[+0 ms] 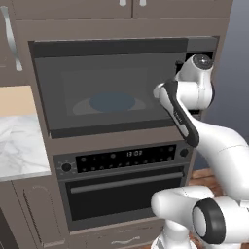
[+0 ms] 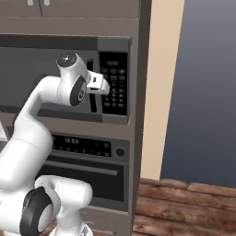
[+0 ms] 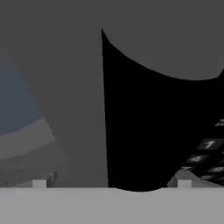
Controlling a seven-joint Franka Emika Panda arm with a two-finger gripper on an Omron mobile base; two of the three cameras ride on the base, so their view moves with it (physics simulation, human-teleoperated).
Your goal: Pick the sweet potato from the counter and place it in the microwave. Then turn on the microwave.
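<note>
1. the microwave (image 1: 109, 92) fills the upper centre of the left base view, door shut; a blue plate (image 1: 112, 102) shows through the glass, the sweet potato cannot be made out.
2. the gripper (image 2: 103, 85), jaws spread and empty, hovers at the door's right edge beside the keypad (image 2: 115, 83).
3. likely step: turning it on; next, a press on a start key.

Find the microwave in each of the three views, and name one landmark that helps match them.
Left base view: the microwave spans the upper middle, above the oven.
Right base view: upper left, above the same oven.
Hand view: close up, its dark glass door on the left.
Shared landmark: the black keypad, right of the door in the right base view, lower right in the hand view.
</note>
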